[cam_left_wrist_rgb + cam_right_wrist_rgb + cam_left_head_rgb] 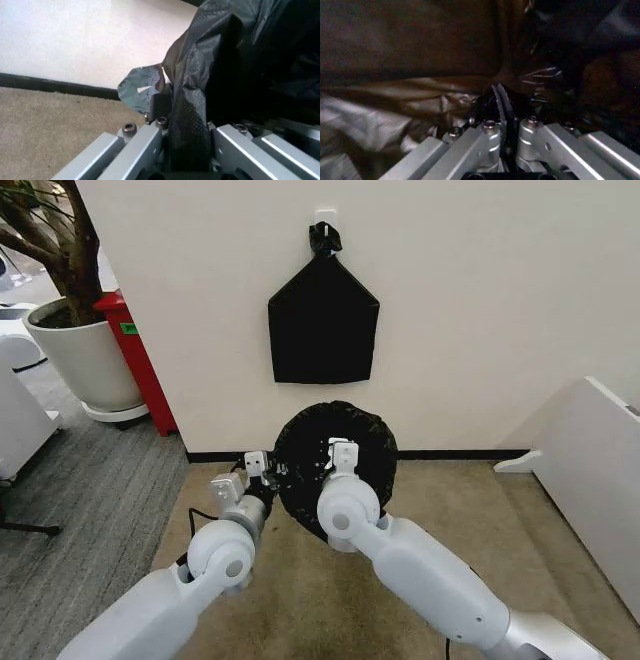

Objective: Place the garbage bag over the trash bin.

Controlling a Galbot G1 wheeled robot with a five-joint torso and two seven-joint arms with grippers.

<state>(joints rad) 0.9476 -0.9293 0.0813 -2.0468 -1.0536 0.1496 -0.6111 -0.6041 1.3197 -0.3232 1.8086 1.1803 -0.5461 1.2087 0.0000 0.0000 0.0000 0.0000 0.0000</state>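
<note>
A: Biggest first. Pale wall (480, 300), tan carpet (450, 510) below it. Before the wall's foot hangs the large thin glossy black plastic garbage bag (310, 465), held open in the air. No cream plastic showing from the head view, only a round black mouth.

B: So the bag is on?

A: Not yet, it hangs from the left gripper, spread open. My judgement: main step still ahead. Left to do: get the bag over the bin, let go, back the arms off, perhaps settle the edge.

B: Other items?

A: Flat black house-shaped bag with knotted top (322, 325) hanging on the wall above, apart from the garbage bag. Large white plant pot (85, 360) off to the left, red box (140, 360) beside it. White panel (600, 470) on the right.

B: Grippers?

A: Left gripper (262, 470) at the garbage bag's left edge, touching it. Left wrist view: a band of black film (187, 123) runs between the jaws, pinched narrow, and the bag billows up just beyond. Right gripper (343, 455) in the bag's mouth. Right wrist view: closed jaws with no film between them, crinkled plastic all around.

B: Both holding, then.

A: Only the left holding bag, at its edge; the right is inside it.
</note>
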